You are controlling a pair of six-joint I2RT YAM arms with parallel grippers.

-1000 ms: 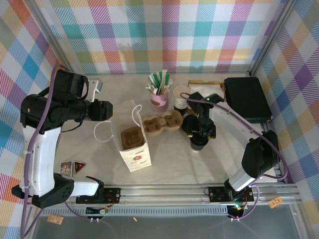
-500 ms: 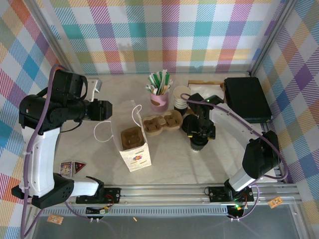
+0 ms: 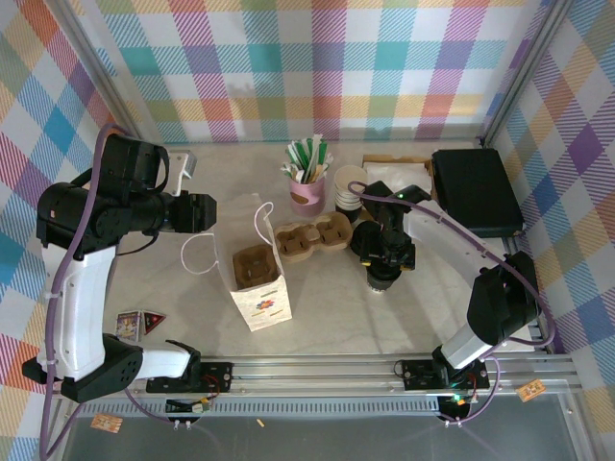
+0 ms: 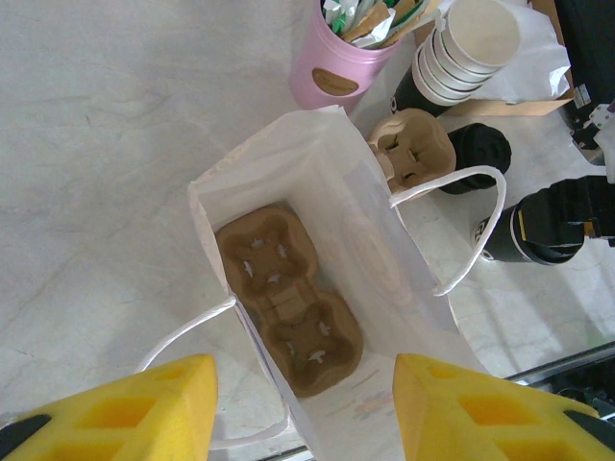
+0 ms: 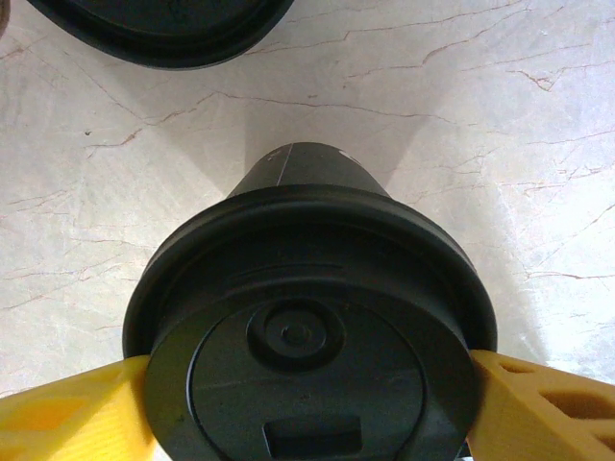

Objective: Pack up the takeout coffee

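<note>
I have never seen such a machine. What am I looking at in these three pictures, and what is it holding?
These are two robot arms bolted to a table, each ending in a two-finger gripper. One picture looks down from above; the other two come from cameras on the wrists, so the yellow shapes are the fingers. The left gripper hangs open above a white paper bag with a brown cup carrier inside. The right gripper has its fingers around the lid of the takeout coffee, which stands on the table. Nearby are a second carrier, a pink cup of sticks and a stack of cream cups.
</note>
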